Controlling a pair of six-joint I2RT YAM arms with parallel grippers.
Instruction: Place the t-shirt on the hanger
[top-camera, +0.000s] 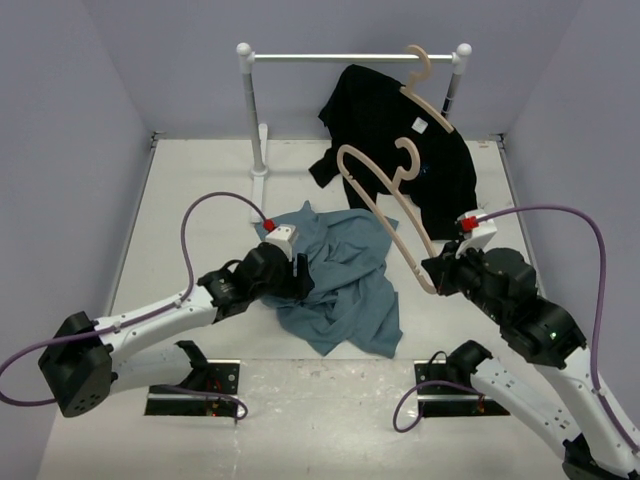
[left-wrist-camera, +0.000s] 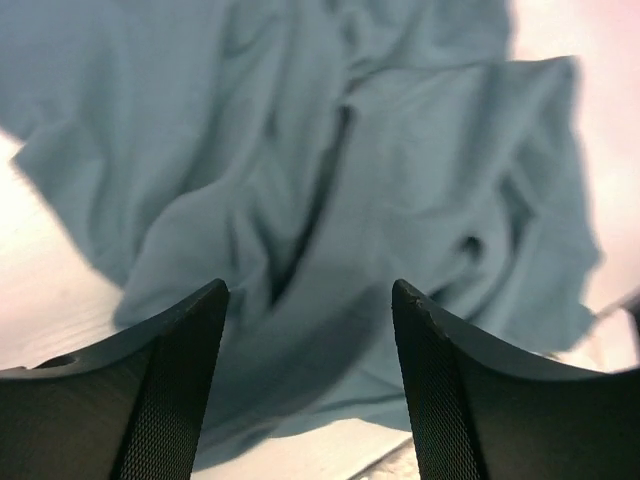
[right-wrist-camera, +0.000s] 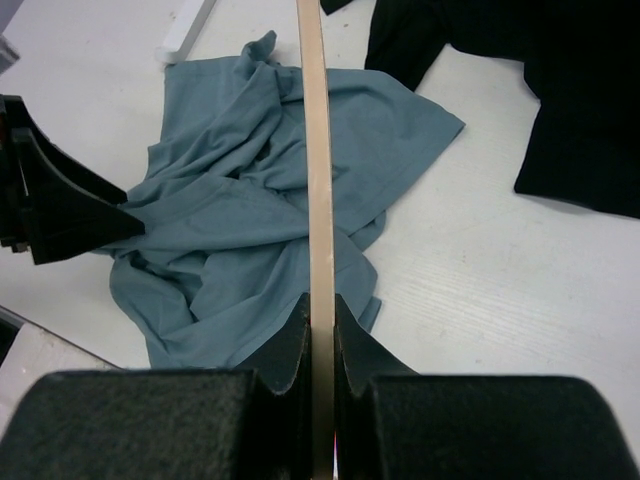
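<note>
At the middle of the table (top-camera: 200, 190), the t-shirt (top-camera: 345, 285) is lying crumpled in a heap, and no neck opening is showing. Its left edge is sitting right at the left hand (top-camera: 300, 272), whose fingers are spread wide and pointing straight into the folds. They are gripping nothing, and contact is unclear. The hanger (top-camera: 385, 205) is hovering over the shirt's right side, its long axis running from the right hand (top-camera: 435, 275) away toward the far left. That hand is pinching one shoulder tip. The left arm is sitting nearer the cloth, so it is likely making the grab and feeding the shirt toward the hanger. The black shirt (top-camera: 400, 150) is hanging behind.
</note>
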